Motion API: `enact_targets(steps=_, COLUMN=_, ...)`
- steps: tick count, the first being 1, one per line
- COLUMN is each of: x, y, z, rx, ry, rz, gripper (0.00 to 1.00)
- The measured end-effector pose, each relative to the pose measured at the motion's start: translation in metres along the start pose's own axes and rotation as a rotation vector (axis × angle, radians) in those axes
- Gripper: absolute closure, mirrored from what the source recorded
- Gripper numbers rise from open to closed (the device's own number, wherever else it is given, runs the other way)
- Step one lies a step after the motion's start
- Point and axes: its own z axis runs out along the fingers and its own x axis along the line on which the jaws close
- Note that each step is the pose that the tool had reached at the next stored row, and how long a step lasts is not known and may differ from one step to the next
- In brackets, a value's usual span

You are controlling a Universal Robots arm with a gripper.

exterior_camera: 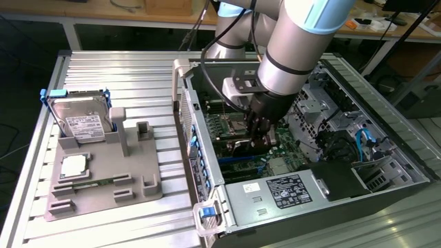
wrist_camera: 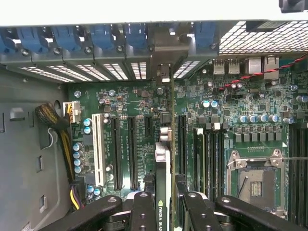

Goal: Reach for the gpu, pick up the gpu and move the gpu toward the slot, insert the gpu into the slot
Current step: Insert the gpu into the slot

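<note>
My gripper (wrist_camera: pixel 163 204) is shut on the gpu (wrist_camera: pixel 163 159), seen edge-on as a thin card between the two black fingers (wrist_camera: pixel 143 209). The card stands upright over the green motherboard (wrist_camera: pixel 139 101), between two long black slots (wrist_camera: pixel 132 149). Its grey end bracket (wrist_camera: pixel 165 72) reaches the rear panel opening. How deep the card sits in a slot cannot be told. In the exterior view the gripper (exterior_camera: pixel 258 135) is down inside the open computer case (exterior_camera: pixel 386 129), above the motherboard, and hides most of the card.
A white slot (wrist_camera: pixel 98 149), the bare CPU socket (wrist_camera: pixel 255 180) and a cable bundle (wrist_camera: pixel 57 125) surround the card. Outside the case, a grey fixture (exterior_camera: pixel 131 170) holds a silver hard drive (exterior_camera: pixel 81 121) and a small square chip (exterior_camera: pixel 74 165).
</note>
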Motion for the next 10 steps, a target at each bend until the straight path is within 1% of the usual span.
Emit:
enact_targets(steps=8, x=0.0, y=0.0, z=0.0003, rx=0.0, ry=-0.0001, rz=0.0, gripper=0.73)
enact_targets(steps=10, x=-0.0001, y=0.0, z=0.0004, rx=0.0, ry=-0.0009, rz=0.0, gripper=0.73)
